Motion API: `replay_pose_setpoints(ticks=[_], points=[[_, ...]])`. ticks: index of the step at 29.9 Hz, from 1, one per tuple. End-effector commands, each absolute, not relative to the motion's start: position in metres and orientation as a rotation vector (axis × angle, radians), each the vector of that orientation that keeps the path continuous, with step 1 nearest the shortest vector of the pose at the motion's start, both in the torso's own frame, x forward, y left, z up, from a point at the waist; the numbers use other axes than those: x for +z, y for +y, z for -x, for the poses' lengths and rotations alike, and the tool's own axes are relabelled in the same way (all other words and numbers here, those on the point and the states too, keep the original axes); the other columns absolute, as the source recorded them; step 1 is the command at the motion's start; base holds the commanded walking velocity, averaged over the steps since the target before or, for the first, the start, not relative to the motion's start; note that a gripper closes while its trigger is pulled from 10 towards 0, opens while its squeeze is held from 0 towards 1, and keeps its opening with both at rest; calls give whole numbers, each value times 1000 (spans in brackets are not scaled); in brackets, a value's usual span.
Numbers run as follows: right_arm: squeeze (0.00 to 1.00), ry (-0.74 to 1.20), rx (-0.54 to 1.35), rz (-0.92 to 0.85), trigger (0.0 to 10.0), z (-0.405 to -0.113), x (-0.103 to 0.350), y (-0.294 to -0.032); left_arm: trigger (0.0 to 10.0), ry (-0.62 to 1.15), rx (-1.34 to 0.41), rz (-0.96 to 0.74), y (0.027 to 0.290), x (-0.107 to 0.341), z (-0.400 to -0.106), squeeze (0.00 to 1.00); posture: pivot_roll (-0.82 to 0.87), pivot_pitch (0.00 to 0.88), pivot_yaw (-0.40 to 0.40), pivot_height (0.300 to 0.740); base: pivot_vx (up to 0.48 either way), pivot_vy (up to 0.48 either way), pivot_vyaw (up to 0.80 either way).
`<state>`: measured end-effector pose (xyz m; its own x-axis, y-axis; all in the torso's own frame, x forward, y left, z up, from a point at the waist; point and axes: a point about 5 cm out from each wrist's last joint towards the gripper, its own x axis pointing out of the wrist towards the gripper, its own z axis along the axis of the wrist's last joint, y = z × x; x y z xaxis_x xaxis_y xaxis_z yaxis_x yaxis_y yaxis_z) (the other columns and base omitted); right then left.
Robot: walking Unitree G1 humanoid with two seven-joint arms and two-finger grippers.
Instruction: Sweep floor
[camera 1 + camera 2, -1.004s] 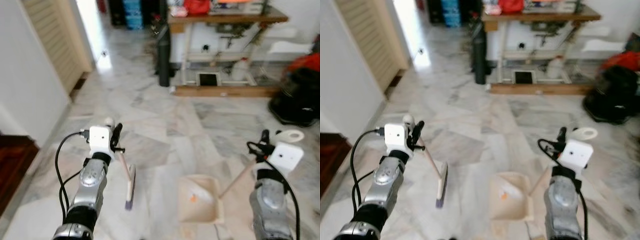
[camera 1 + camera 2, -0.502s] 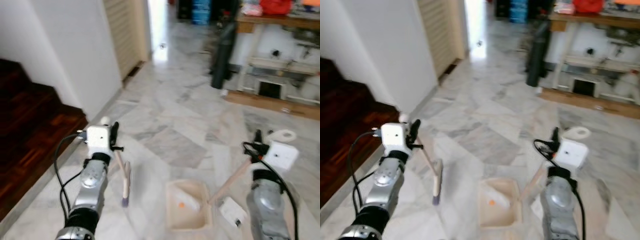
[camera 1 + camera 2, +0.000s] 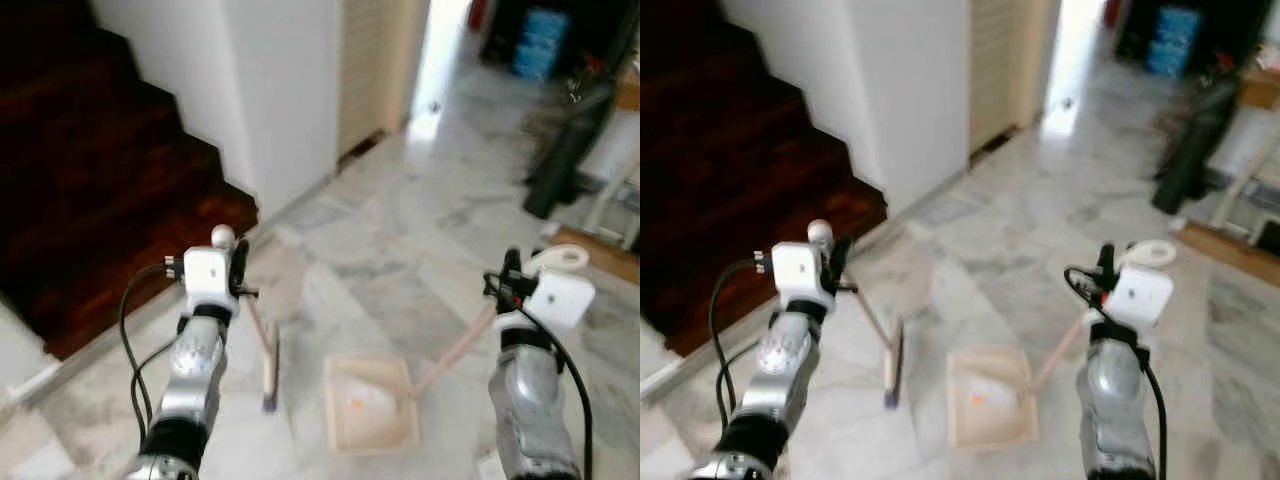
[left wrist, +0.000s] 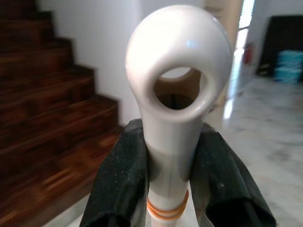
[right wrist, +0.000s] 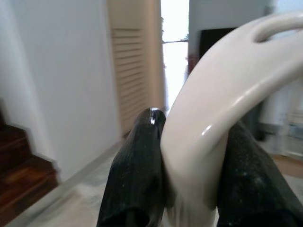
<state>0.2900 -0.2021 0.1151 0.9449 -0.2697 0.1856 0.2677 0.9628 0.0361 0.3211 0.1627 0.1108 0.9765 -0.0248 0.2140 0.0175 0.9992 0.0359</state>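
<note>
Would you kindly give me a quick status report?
Left gripper shut on broom. Right gripper shut on dustpan. Stairs ahead left.

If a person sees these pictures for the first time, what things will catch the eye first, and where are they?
The left gripper is shut on the broom handle, and the broom head rests low on the marble floor. To its right lies the cream dustpan, an orange scrap inside, its handle held by the right gripper. A dark wooden staircase rises on the robot's left.
</note>
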Motion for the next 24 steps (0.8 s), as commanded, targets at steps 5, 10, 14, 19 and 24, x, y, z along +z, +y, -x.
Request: replay_pose_setpoints(ticks=[5, 10, 14, 19, 24], points=[[0, -226, -310, -21, 10000, -283, 123, -210, 10000, -259, -53, -60, 158, 122, -323, 0, -68, 0, 22, 740, 0, 0, 800], [0, -214, -312, -20, 10000, -279, 120, -210, 10000, -255, -68, -55, 153, 123, -323, 0, -61, 0, 17, 740, 0, 0, 800], [0, -209, -304, -24, 10000, -280, 119, -208, 10000, -258, -69, -55, 152, 124, -322, 0, -46, 0, 11, 740, 0, 0, 800], [0, -202, -283, -36, 10000, -284, 119, -201, 10000, -260, -60, -62, 156, 123, -317, 0, -32, 0, 0, 740, 0, 0, 800], [0, -202, -272, -34, 10000, -283, 120, -199, 10000, -250, -66, -62, 155, 121, -316, 0, -40, 0, 1, 740, 0, 0, 800]])
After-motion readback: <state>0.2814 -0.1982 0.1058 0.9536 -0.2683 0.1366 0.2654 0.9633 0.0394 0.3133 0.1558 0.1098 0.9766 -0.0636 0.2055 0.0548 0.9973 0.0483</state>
